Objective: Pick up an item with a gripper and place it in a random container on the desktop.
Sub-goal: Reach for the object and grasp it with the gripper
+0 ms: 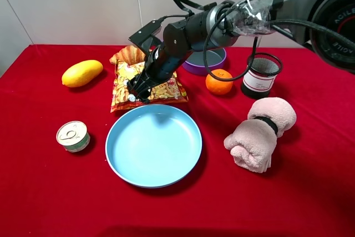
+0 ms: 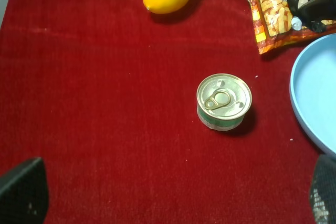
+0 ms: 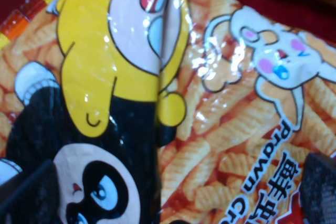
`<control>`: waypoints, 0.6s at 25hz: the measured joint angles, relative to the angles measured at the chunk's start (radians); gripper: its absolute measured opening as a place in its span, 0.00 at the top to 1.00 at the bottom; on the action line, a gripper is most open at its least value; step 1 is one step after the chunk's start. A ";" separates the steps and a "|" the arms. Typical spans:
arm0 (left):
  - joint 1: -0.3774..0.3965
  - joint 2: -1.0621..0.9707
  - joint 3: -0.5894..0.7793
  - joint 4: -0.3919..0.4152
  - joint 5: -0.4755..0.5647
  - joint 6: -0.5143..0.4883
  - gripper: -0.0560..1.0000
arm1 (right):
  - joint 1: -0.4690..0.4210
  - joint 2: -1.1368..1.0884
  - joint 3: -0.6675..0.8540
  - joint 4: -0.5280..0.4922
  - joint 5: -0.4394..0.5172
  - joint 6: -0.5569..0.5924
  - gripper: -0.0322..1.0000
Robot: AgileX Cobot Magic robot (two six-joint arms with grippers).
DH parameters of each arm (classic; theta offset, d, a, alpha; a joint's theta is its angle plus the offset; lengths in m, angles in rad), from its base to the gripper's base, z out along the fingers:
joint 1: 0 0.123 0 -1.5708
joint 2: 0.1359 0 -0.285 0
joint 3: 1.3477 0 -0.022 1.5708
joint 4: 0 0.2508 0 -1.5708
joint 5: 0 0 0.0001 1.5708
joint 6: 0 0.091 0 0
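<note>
We see the right gripper [image 1: 136, 90] lowered onto the snack bag [image 1: 169, 90], just above the middle of the exterior high frame. The bag lies flat on the red desktop [image 1: 55, 192], its near edge just beside the far rim of the light-blue plate [image 1: 153, 145], which sits at centre frame. The black arm reaches in from the upper right and crosses the bag diagonally, so the jaws hang over its lower-left part. We cannot tell whether they touch the wrapper.

In the right wrist view the bag [image 3: 210, 129] fills the picture. The right gripper [image 3: 173, 198] is spread wide, one dark finger [image 3: 26, 198] at each side of the printed panda and fries, and it grips nothing.

In the left wrist view the left gripper [image 2: 172, 195] is also spread wide and empty, above bare cloth near a small tin can [image 2: 224, 100].

Around the bag we see a croissant [image 1: 128, 55] touching its far edge, a mango [image 1: 82, 73] to the left and an orange [image 1: 219, 81] to the right.
</note>
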 joint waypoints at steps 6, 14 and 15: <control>0.000 0.000 0.000 0.000 0.000 0.000 0.01 | 0.000 0.013 -0.002 -0.002 -0.010 -0.003 0.30; 0.000 0.000 0.000 0.000 0.000 0.000 0.01 | 0.000 0.013 -0.002 -0.002 -0.010 -0.006 0.30; 0.000 0.000 0.000 0.000 0.000 0.000 0.01 | 0.000 0.013 -0.002 -0.002 -0.010 -0.006 0.30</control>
